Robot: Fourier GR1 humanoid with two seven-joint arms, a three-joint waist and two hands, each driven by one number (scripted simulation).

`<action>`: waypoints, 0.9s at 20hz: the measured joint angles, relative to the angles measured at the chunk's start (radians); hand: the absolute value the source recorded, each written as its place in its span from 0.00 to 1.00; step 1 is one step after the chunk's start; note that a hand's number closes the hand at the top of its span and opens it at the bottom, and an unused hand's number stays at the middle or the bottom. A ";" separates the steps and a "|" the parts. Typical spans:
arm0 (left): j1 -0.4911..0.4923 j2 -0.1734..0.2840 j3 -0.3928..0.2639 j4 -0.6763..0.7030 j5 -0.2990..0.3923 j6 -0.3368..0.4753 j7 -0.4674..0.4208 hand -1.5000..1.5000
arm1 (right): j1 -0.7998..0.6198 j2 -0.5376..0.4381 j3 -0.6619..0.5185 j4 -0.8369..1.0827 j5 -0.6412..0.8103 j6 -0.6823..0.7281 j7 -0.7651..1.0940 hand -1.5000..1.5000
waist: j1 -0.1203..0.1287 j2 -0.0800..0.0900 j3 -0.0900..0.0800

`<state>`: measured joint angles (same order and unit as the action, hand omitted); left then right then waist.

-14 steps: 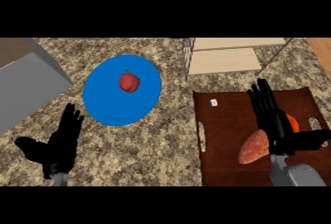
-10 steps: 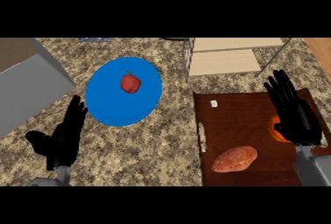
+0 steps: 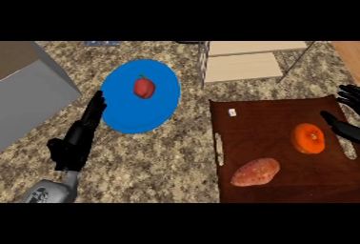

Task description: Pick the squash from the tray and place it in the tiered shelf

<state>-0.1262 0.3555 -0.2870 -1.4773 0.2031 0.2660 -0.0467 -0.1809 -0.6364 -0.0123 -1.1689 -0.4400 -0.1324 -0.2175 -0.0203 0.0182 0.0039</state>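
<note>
An orange squash (image 3: 308, 138) lay on the dark brown tray (image 3: 264, 119), toward the tray's right side, with nothing holding it. Below and to its left on the same tray sat a reddish-brown sweet potato (image 3: 255, 172), apart from the squash. A small white tag (image 3: 232, 112) showed near the tray's upper left corner.

The right hand (image 3: 344, 127) appeared at the right edge of the view, only partly visible. Its fingers were straight and released, one of them reaching over the tray's right rim just beside the squash; whether it touched the squash could not be told.

The tiered shelf (image 3: 244, 66), with pale wooden boards and thin metal legs, stood on the granite counter (image 3: 169, 157) above the tray, well apart from the squash.

To the left of the tray lay a round blue plate (image 3: 126, 119) carrying a red bell pepper (image 3: 144, 87) near its upper part. The left hand (image 3: 74, 145) was at the plate's left rim, fingers straight and pointing up the view, holding nothing. A grey box (image 3: 28, 100) filled the counter's far left.
</note>
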 measured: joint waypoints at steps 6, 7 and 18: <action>-0.052 -0.018 -0.029 0.025 -0.041 -0.014 0.025 0.50 | -0.038 -0.002 -0.157 0.279 -0.055 0.134 -0.259 0.00 | 0.021 -0.008 0.000; -0.068 -0.019 -0.024 0.036 -0.043 -0.019 0.032 0.50 | -0.041 -0.022 -0.172 0.305 -0.068 0.190 -0.275 0.00 | 0.021 -0.009 0.000; -0.086 -0.045 -0.010 0.079 -0.071 -0.039 0.028 0.50 | -0.081 -0.226 -0.056 0.249 0.077 0.445 -0.179 0.00 | 0.021 -0.018 -0.004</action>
<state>-0.2125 0.3102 -0.2966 -1.3988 0.1319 0.2271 -0.0186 -0.2616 -0.8619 -0.0684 -0.9202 -0.3629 0.3121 -0.3969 0.0006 0.0002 -0.0003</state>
